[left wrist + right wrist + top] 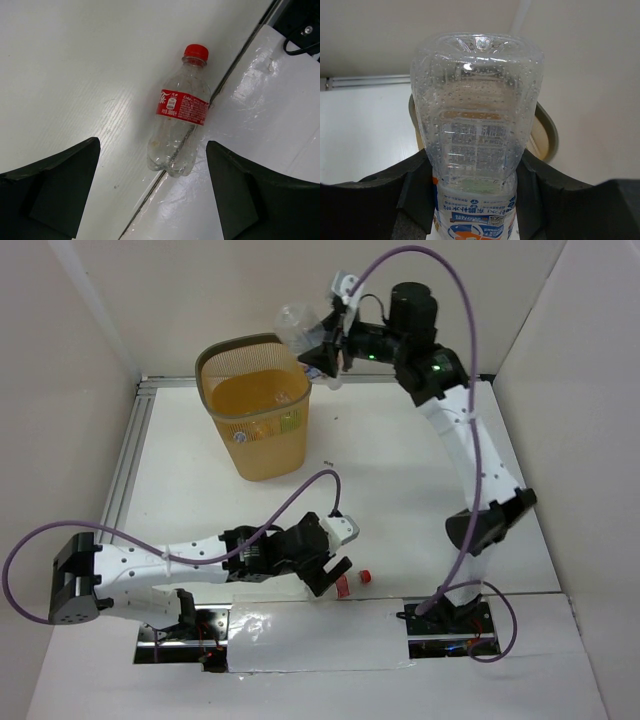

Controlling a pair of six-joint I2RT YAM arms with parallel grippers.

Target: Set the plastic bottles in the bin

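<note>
The orange mesh bin point(262, 455) stands at the back of the table. My right gripper point(322, 345) hovers at its far right rim, shut on a clear plastic bottle point(476, 130) with a blue and orange label; the bottle's base point(292, 322) sticks out over the bin's mouth. The bin's grey-tan rim point(547, 135) shows behind the bottle. Near the front edge lies a clear bottle with a red cap and red label point(179, 117). My left gripper point(152, 195) hangs over that bottle's base, open, one finger on each side and apart from it.
Bottle labels show through the bin's mesh wall point(268, 430). A glossy white sheet point(260, 115) covers the table's near strip, and the red-capped bottle lies along its seam. An aluminium rail point(125, 455) runs down the left edge. White walls close in the table.
</note>
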